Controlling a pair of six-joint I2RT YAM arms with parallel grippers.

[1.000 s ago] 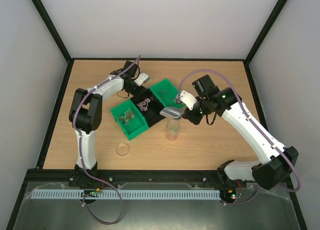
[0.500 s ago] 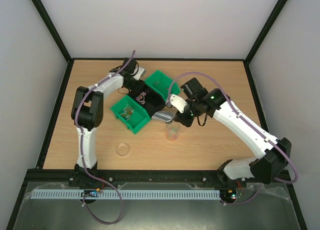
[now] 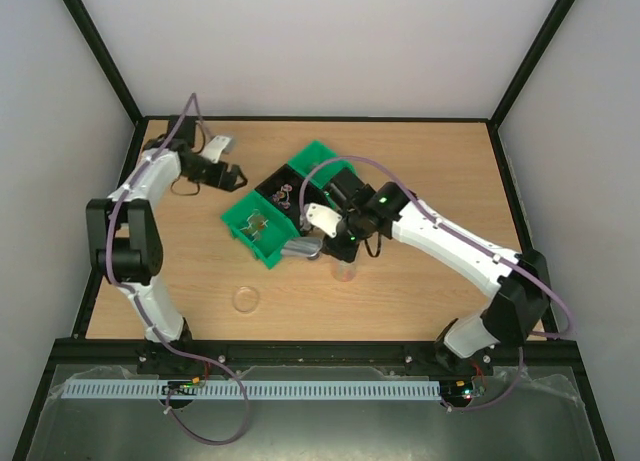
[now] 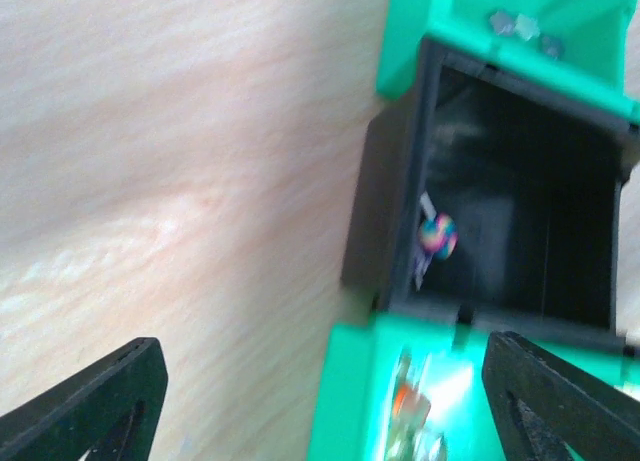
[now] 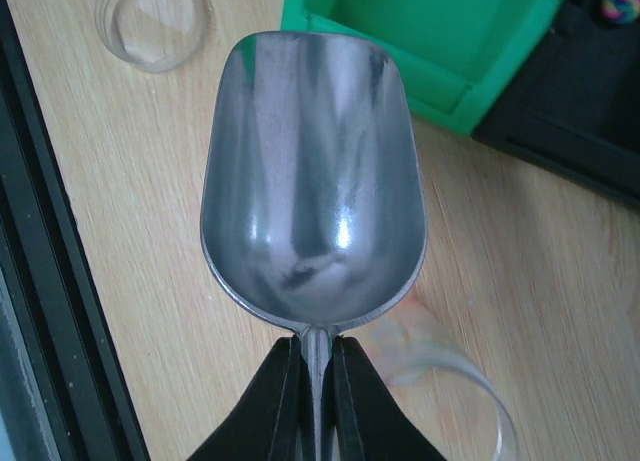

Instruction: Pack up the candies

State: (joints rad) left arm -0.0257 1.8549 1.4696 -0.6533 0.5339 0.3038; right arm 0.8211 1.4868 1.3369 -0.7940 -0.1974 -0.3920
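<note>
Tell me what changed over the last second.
The left end effector drew back left, away from the bins, and is open. The right end effector, shut on the empty scoop, swung it left off the cup toward the bins. The row of bins turned slightly. The cup and clear lid stayed put.

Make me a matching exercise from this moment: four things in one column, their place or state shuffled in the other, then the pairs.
Things
1. metal scoop
2. left gripper
3. black bin
4. small clear dish

Places or states
a. set between two green bins
b. open, over the table, left of the bins
c. empty, its handle pinched by the right gripper
d. alone on the wood toward the near edge

Pairs: 1-c, 2-b, 3-a, 4-d
</note>
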